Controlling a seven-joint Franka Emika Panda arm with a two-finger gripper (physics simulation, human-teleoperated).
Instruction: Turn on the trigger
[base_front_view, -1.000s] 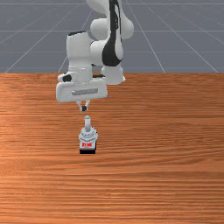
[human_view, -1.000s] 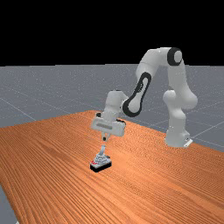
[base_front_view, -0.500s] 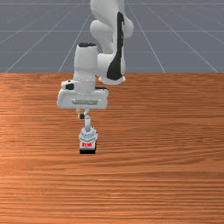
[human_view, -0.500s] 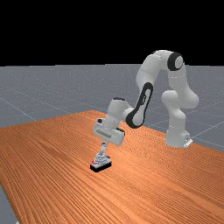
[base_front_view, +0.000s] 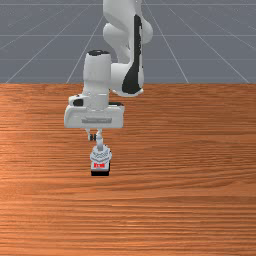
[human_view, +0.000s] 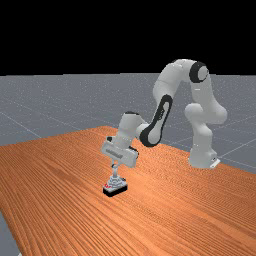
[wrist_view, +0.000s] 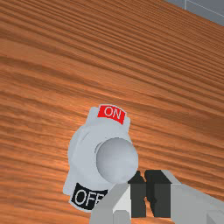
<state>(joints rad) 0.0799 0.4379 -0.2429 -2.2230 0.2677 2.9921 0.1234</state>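
In the front view, my gripper (base_front_view: 93, 137) is just behind and beside the top of the grey lever (base_front_view: 100, 144). The switch base (base_front_view: 101, 155) stands on the table with its red label facing front. In the far view, my gripper (human_view: 114, 165) is at the top of the lever (human_view: 115, 172), which stands nearly upright. In the wrist view, the round lever knob (wrist_view: 117, 161) lies right against the side of one finger of my gripper (wrist_view: 145, 193). The dark pads stand slightly apart with nothing between them. The red ON label (wrist_view: 112, 113) shows whole; a finger partly covers the black OFF label (wrist_view: 87, 197).
The wooden table (base_front_view: 190, 165) extends around the switch. Its back edge runs behind the arm in the front view, with grey floor beyond.
My hand has come forward and down in the front view, from behind the lever to its top. In the far view the lever has swung slightly left and stands more upright than before.
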